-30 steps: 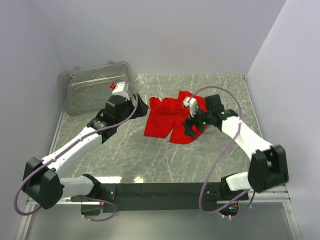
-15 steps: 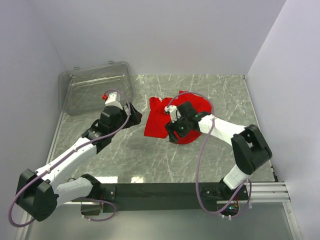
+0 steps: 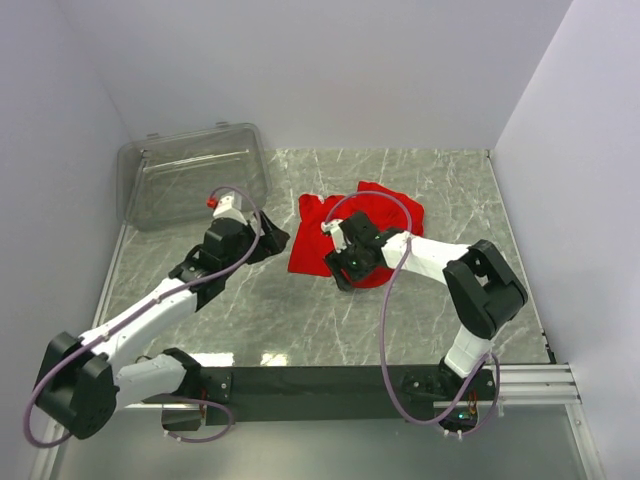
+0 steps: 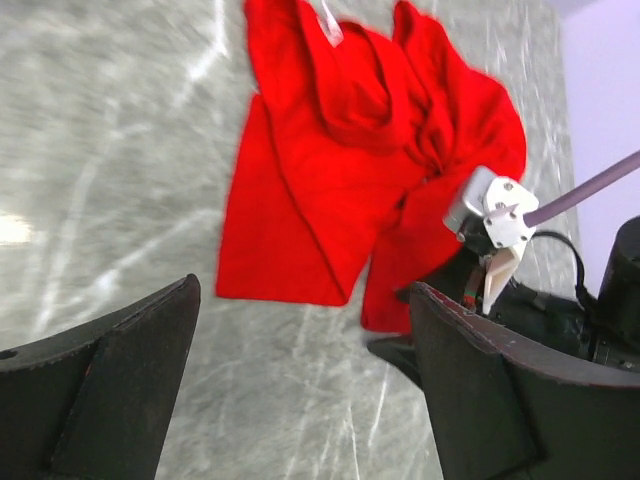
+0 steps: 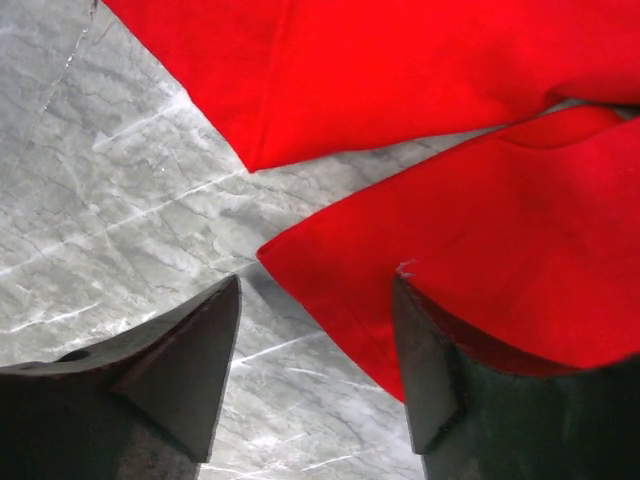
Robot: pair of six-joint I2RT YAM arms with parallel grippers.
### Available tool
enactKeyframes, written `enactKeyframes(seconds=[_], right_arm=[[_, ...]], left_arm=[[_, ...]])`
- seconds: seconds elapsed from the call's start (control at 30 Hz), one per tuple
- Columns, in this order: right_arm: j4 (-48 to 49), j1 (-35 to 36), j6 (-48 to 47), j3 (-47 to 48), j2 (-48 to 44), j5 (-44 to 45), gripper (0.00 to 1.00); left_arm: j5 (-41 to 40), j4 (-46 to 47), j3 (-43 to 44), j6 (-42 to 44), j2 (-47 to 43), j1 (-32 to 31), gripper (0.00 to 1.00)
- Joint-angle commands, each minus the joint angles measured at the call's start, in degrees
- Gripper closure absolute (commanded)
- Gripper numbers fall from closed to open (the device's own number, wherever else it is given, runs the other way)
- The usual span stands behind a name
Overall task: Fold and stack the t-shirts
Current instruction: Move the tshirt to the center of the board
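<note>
bright red cloth t-shirt (image 3: pixel 320 235) is lying crumpled mid-frame; right gripper (image 5: pixel 318 300) is straddling its edge, fingers spread; left gripper (image 4: pixel 302 300) is gaping wide.

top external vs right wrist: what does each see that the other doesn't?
Only top external: the clear bin at the back left, the left claw open to the left of the t-shirt and apart from it, and the shirt's whole crumpled outline. Only right wrist: a close look at the right claw standing open astride a hem corner that lies flat. Both: the red t-shirt on the marble table.
</note>
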Motion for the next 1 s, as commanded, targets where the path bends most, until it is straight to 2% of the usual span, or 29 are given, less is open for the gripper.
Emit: enactKeyframes(seconds=[0.0,0.07,0.17,0.2,0.27,0.3,0.33,0.5,0.6,0.63,0.73,0.83,0.97], right_arm=[[1.32,0.95,-0.01,1.88,0.86,1.56,0.33],[1.5,1.21,-0.01,1.7,1.3,2.18,0.35],[1.23,1.3,-0.1,2.23,2.0,2.71,0.48],[1.23,1.22,-0.19,2.32,2.09,2.88,0.59],[1.15,1.13,-0.28,2.76,1.92,3.06,0.76],[1.15,1.13,-0.28,2.84,1.91,2.97,0.92],[1.06,1.04,-0.36,3.1,1.39,3.06,0.99],[-0.78,-1.85,-2.11,3.9,-3.96,0.26,1.0],[-4.82,-7.03,-6.4,5.82,-9.15,-3.95,1.0],[-7.35,-11.05,-7.99,7.14,-11.6,-9.1,1.0],[-10.53,-17.13,-12.13,9.77,-15.65,-14.76,1.0],[-11.6,-23.55,-14.42,12.32,-18.73,-15.31,1.0],[-7.31,-29.97,-11.54,13.13,-21.72,-8.58,1.0]], left_arm=[[7.06,6.62,-0.49,-1.59,3.95,0.16,0.1],[10.82,7.94,0.3,-1.68,7.46,0.16,0.12],[13.83,8.55,1.79,-2.03,11.77,0.07,0.16],[14.19,8.82,2.14,-2.12,12.48,0.15,0.16],[14.8,10.3,2.85,-2.21,14.41,0.07,0.16],[15.42,10.84,3.02,-2.12,15.03,0.07,0.16],[15.42,11.01,3.98,-2.21,15.82,0.15,0.16],[16.47,11.01,7.77,-2.73,22.33,0.16,0.19],[17.27,12.07,10.31,-3.44,26.28,0.24,0.22],[17.79,11.98,12.06,-3.44,27.42,0.24,0.23],[18.32,10.24,16.45,-2.12,31.82,0.51,0.27],[18.24,8.65,20.76,-0.37,35.34,1.12,0.29],[18.58,5.84,27.27,3.75,39.9,2.0,0.3]])
